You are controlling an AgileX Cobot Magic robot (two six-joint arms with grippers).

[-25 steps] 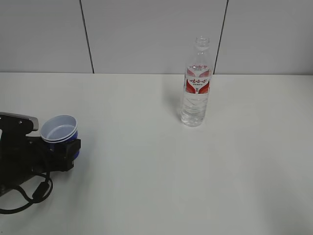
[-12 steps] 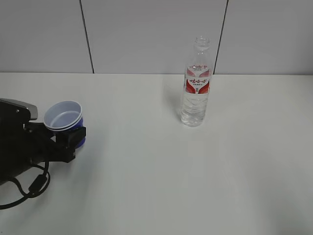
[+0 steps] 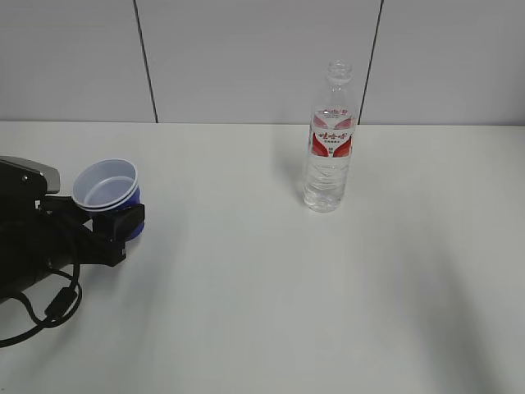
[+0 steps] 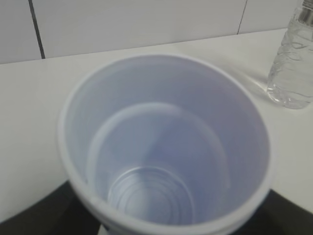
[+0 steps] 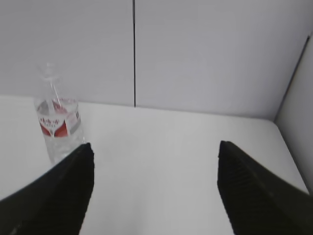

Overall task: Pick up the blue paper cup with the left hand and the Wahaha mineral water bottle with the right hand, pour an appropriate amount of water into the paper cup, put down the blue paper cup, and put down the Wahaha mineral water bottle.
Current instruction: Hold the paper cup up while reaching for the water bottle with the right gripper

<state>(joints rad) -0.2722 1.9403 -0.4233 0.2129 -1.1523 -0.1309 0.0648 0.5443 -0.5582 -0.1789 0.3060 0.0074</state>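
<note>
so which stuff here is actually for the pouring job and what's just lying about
For the job:
- blue paper cup, empty, held by the left tool
- Wahaha mineral water bottle, upright on the table, uncapped, not yet gripped
- right tool, open, apart from the bottle

Just there:
- white table
- grey wall panels

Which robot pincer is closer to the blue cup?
Left. The left pincer is shut on the blue cup, holding it. The right pincer is open, far away, facing the water bottle, and is out of the exterior view.
</note>
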